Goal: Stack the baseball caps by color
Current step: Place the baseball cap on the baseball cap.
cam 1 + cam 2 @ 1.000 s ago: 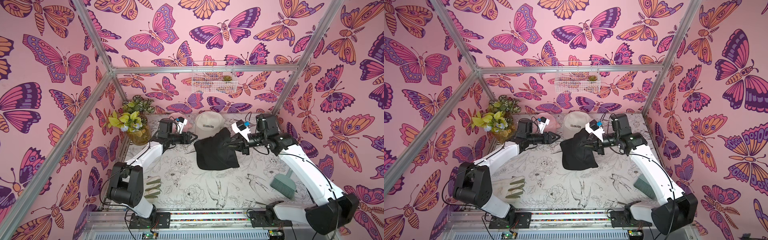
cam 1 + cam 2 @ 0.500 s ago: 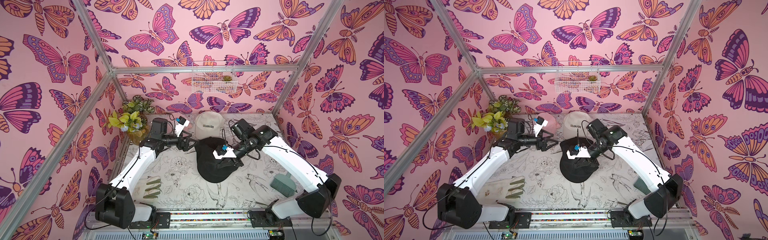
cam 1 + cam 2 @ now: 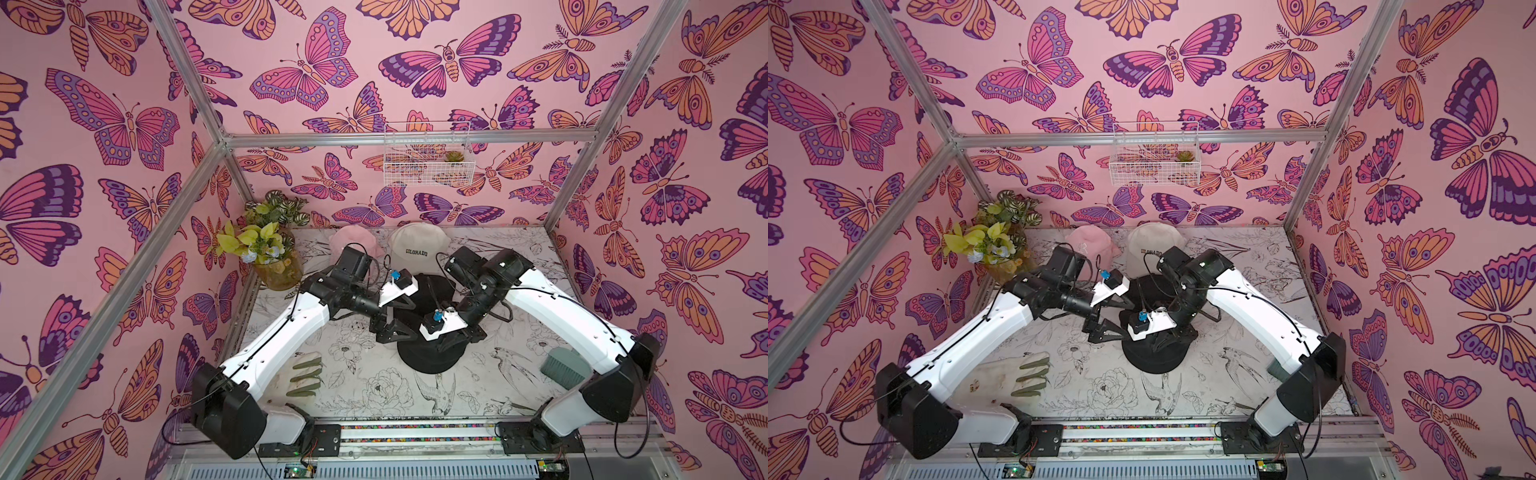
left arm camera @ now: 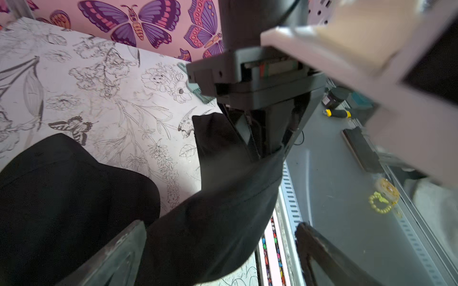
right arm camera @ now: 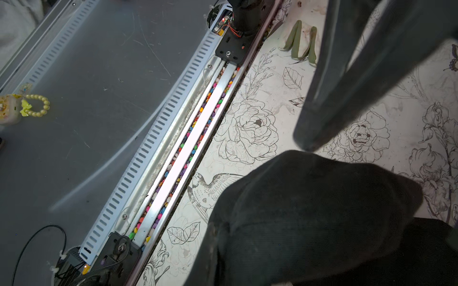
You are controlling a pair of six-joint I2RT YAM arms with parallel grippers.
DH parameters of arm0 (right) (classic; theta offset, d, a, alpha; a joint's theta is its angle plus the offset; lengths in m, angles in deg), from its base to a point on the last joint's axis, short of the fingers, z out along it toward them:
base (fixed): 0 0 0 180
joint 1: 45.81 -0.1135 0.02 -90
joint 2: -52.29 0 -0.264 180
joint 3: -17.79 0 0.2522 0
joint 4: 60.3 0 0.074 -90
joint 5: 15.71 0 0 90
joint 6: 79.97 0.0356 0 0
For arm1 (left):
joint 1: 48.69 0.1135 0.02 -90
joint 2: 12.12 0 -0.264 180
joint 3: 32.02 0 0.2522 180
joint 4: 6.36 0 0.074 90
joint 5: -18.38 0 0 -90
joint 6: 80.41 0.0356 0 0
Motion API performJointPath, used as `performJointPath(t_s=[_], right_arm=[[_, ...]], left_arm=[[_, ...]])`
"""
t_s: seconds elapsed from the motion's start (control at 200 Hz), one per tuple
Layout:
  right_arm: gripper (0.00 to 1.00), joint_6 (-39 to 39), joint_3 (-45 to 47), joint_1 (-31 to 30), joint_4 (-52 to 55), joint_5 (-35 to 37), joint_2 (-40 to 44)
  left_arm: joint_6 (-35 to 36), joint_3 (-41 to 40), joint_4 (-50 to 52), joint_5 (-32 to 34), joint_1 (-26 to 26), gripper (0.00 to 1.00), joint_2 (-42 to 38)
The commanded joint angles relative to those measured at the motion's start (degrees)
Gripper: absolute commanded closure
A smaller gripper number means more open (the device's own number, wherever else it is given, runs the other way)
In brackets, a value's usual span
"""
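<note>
Right gripper (image 3: pixel 451 345) pinches the black cap (image 3: pixel 428 362). Left gripper (image 3: pixel 409 320), jaws wide and empty, sits just beside it. Other black cap (image 3: pixel 432 287) lies directly behind.

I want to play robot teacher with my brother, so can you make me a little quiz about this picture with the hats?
1. True or false: the left tool is squeezed shut.
2. Which colour cap does the right tool hold? A pink, B black, C cream.
3. Fill in: the cream cap at the back says ____.
Key: 1 false, it is open. 2 B, the black cap. 3 COLORADO.
</note>
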Motion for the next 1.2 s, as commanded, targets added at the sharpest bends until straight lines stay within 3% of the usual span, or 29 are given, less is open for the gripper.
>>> performJointPath(t_s=[0.0, 0.135, 0.26, 0.325, 0.471, 0.516, 0.721, 1.026, 1.086, 1.197], right_arm=[[1.00, -3.5, -1.7, -0.5, 3.5, -0.4, -1.5], [0.99, -4.1, -0.8, -0.5, 2.7, -1.2, -1.1], [0.99, -3.1, -0.8, 0.3, 2.1, -1.5, -1.5], [1.00, -2.3, -1.4, 1.8, 2.0, -3.4, -1.9], [0.94, -1.5, -0.9, 3.2, 2.1, -5.2, -1.9], [0.91, -1.0, -0.3, 3.5, 1.9, -5.7, -1.9], [0.77, 1.8, 2.1, 6.7, 1.8, -6.9, -1.9], [0.71, 0.9, 9.4, 14.0, -1.0, -9.9, 2.8], [0.74, 0.5, 9.7, 15.4, -0.7, -10.3, 2.9], [0.94, -3.9, 7.2, 19.2, 3.1, -13.3, 1.2]], left_arm=[[7.7, 2.2, 8.6, -0.8, -0.5, 0.03, 3.1], [7.6, 3.0, 8.9, 0.3, -0.9, 0.10, 5.1], [12.3, 3.4, 12.8, -3.3, -0.8, 0.35, 4.9], [15.4, 3.3, 14.9, -4.7, -0.9, 0.43, 4.3], [15.4, 3.6, 14.8, -4.9, -0.2, 0.91, 4.2], [14.4, 4.5, 14.7, -5.0, 0.2, 1.00, 4.9], [10.3, 6.3, 12.5, -3.9, 1.7, 1.00, 6.0], [7.6, 4.5, 7.9, -5.6, 4.8, 1.00, 4.1], [5.2, 3.7, 4.8, -5.2, 5.3, 1.00, 4.0], [-3.4, 0.9, -5.9, -1.1, 5.8, 1.00, 4.0]])
